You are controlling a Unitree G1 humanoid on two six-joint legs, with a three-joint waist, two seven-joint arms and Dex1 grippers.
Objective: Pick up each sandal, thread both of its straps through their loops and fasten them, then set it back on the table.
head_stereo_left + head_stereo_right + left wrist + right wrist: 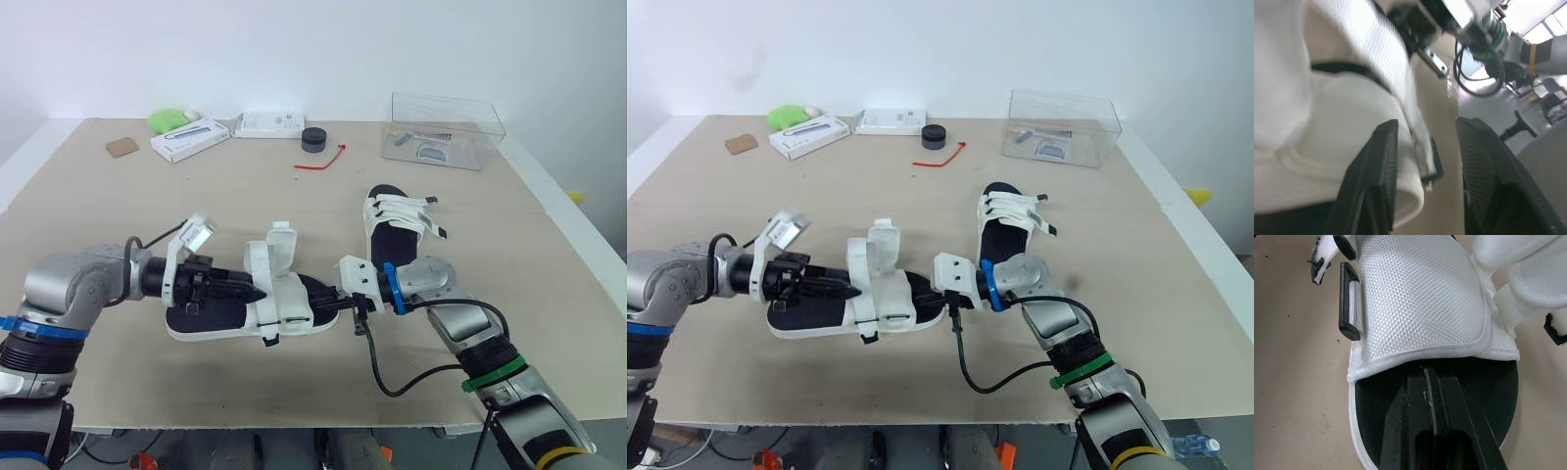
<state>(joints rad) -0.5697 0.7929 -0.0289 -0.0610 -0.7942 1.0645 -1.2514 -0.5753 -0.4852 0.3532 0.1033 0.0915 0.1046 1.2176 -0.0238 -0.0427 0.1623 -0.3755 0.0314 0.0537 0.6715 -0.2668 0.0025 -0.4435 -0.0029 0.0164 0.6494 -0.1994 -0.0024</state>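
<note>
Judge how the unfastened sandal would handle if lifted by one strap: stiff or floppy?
Likely floppy on top: the sandal has a loose strap standing up bent, unfastened. Its sole looks thick and flat, so it is probably fairly stiff and light. Held by a strap, it would likely dangle and swing.

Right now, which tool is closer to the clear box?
Right. The right tool is at the near sandal's right end, toward the clear box; the left tool is over its left half, farther off.
</note>
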